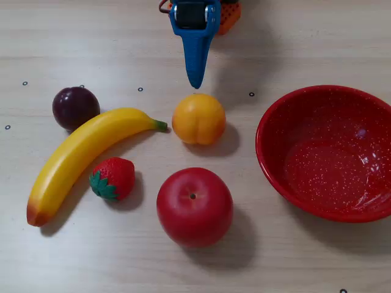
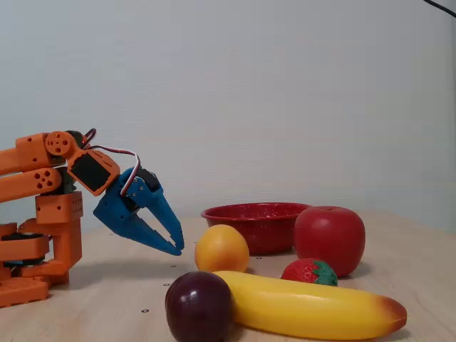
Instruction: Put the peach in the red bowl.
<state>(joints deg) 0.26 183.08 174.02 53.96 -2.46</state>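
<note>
Blue end effector (image 2: pixel 174 247): fingers slightly apart, empty, tips angled down toward bench (image 1: pixel 287 256). Peach (image 1: pixel 198 118) rests on bench just beyond tips, directly ahead along finger axis, near-round, no long axis. Red bowl (image 1: pixel 272 162) to peach's right in overhead view.

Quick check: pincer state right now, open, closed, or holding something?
Pincer: slightly open, holding nothing; its tips are just short of the peach, above the table.
</note>
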